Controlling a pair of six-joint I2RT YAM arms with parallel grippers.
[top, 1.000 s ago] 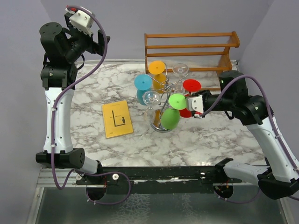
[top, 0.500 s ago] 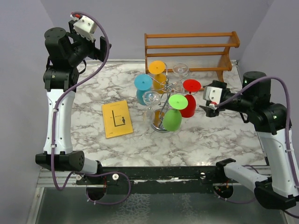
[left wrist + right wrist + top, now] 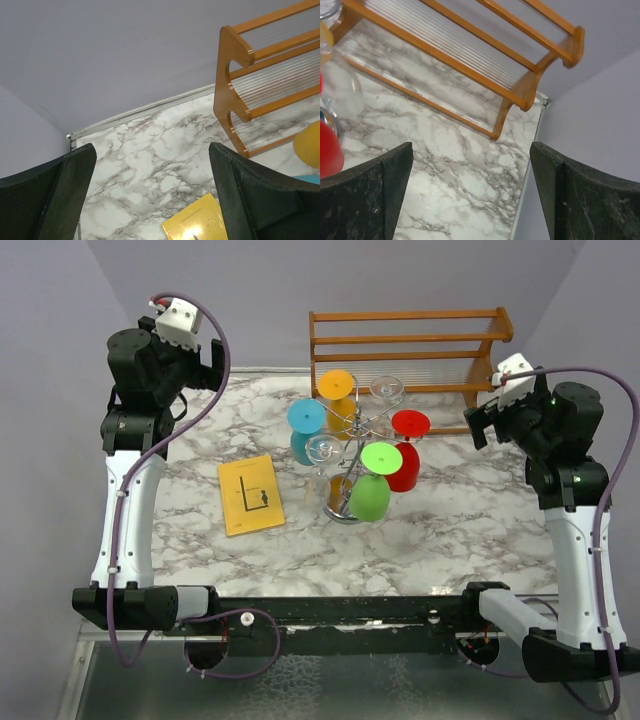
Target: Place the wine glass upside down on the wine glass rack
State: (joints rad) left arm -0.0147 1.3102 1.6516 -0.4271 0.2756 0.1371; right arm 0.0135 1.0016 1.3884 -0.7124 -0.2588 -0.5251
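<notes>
The silver wire wine glass rack (image 3: 347,508) stands mid-table with several wine glasses hanging upside down on it. The red wine glass (image 3: 406,468) hangs on its right side, and its edge shows at the left of the right wrist view (image 3: 329,150). My right gripper (image 3: 482,426) is raised at the right, well clear of the rack, open with nothing between its fingers (image 3: 470,200). High over the back left corner, my left gripper (image 3: 216,362) is also open and holds nothing (image 3: 150,200).
A brown wooden slatted shelf (image 3: 410,340) stands against the back wall behind the rack (image 3: 260,75) (image 3: 470,50). A yellow book (image 3: 251,495) lies flat left of the rack (image 3: 200,222). Grey walls close in on both sides.
My right gripper opened off the green glass and pulled back up to the right, leaving the glass hanging on the rack. The left gripper shifted slightly and opened a little wider.
</notes>
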